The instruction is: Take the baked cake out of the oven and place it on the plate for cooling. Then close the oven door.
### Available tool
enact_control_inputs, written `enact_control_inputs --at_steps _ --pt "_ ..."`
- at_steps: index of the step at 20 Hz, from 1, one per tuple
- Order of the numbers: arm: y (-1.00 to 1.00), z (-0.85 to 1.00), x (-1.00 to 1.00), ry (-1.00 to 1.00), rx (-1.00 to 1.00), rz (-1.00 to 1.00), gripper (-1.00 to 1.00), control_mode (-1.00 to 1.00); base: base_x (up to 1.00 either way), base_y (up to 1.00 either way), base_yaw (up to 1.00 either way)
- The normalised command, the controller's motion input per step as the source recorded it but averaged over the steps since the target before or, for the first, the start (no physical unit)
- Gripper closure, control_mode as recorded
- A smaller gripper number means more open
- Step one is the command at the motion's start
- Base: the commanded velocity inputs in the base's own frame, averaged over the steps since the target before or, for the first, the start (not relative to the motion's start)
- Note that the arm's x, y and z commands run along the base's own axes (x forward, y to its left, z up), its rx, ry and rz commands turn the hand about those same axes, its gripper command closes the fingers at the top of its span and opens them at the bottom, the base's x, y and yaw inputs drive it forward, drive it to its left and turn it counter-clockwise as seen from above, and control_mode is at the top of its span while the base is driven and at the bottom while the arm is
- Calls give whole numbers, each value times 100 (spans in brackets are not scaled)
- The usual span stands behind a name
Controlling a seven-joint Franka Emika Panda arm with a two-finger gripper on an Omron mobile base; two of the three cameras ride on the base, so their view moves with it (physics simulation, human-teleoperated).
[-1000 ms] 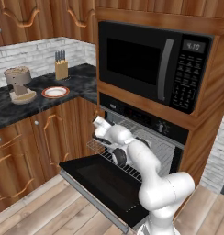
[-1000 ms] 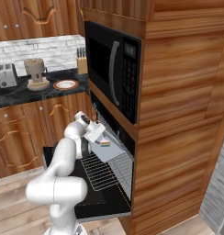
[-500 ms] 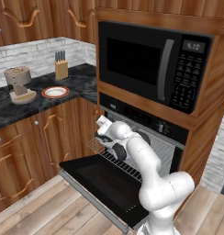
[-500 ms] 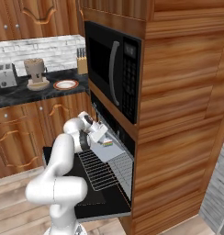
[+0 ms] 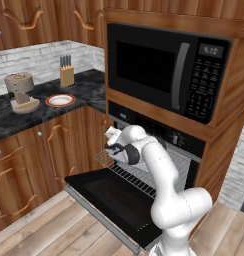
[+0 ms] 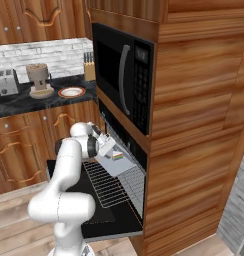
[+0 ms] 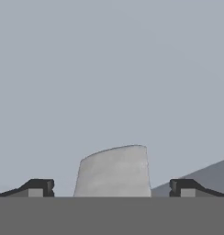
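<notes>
The oven [image 5: 180, 140] stands open, its oven door [image 5: 110, 196] dropped flat below the wire rack [image 6: 107, 186]. The baked cake [image 6: 117, 156], small and multicoloured, lies on a pale grey sheet [image 6: 125, 167] at the rack's front. My gripper [image 6: 111, 151] reaches into the oven mouth just left of the cake; from the left it shows at the rack's front corner [image 5: 114, 145]. In the hand view the gripper [image 7: 111, 188] is open, both fingertips [image 7: 38, 187] wide apart with a pale grey shape [image 7: 114, 170] between them. The plate [image 5: 60, 100], white with a red-orange rim, sits on the counter.
The black microwave [image 5: 159, 67] sits directly above the oven. On the dark counter [image 5: 84, 92] stand a knife block [image 5: 67, 76], a brown appliance [image 5: 21, 90] and a toaster [image 6: 7, 81]. Wooden cabinets run below; the open door juts over the floor.
My hand has edged a little deeper into the oven, closer to the cake. The jaws have stayed wide. The cake has also shifted slightly.
</notes>
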Motion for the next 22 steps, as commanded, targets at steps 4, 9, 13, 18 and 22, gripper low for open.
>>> enact_control_inputs --at_steps 4,9,13,18,22 --pt "-21 0 -19 0 0 6 -100 -100 0 0 0" --pt "-18 0 -1 0 0 12 -100 -100 0 0 0" --pt "-7 0 0 2 0 13 -100 -100 0 0 0" --pt "-6 0 12 3 0 14 -100 -100 0 0 0" --pt "0 0 13 6 0 13 -100 -100 0 0 0"
